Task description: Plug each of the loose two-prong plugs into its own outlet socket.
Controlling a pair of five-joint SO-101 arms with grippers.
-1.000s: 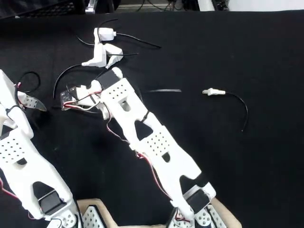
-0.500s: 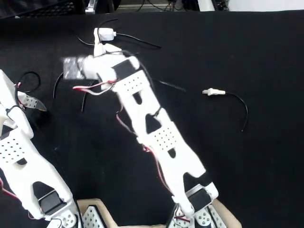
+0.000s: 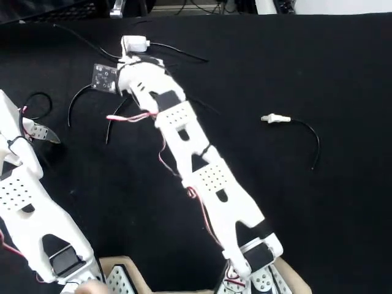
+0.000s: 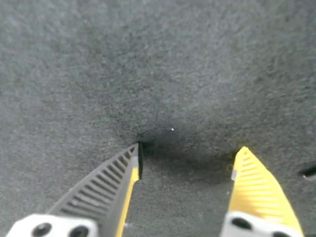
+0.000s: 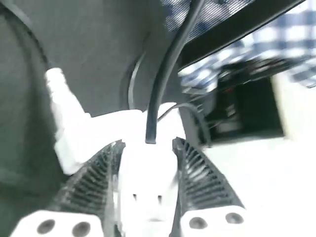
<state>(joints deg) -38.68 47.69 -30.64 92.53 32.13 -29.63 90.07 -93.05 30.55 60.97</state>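
My right gripper point(image 5: 148, 142) is shut on a white plug body point(image 5: 148, 190), and a black cable point(image 5: 170, 59) runs out of the plug away from the fingers. In the high view this gripper point(image 3: 131, 60) sits at the far left of the black table, just short of a white socket piece point(image 3: 135, 44). Another white piece point(image 5: 64, 118) lies close beside the held plug. A loose white two-prong plug point(image 3: 275, 119) with a curved black cable lies at the right. At the table's left edge, my left gripper point(image 4: 190, 153) hangs open over bare cloth point(image 3: 43, 131).
Black cables point(image 3: 79, 98) loop on the cloth around the right gripper. The table's far edge point(image 3: 245, 15) is just beyond the socket piece. Both arm bases stand at the near edge. Open cloth point(image 3: 294, 202) lies between the right arm and the loose plug.
The right arm has swung from the middle left toward the far edge. The white pieces that lay ahead of it are now at its gripper. The left arm has not moved.
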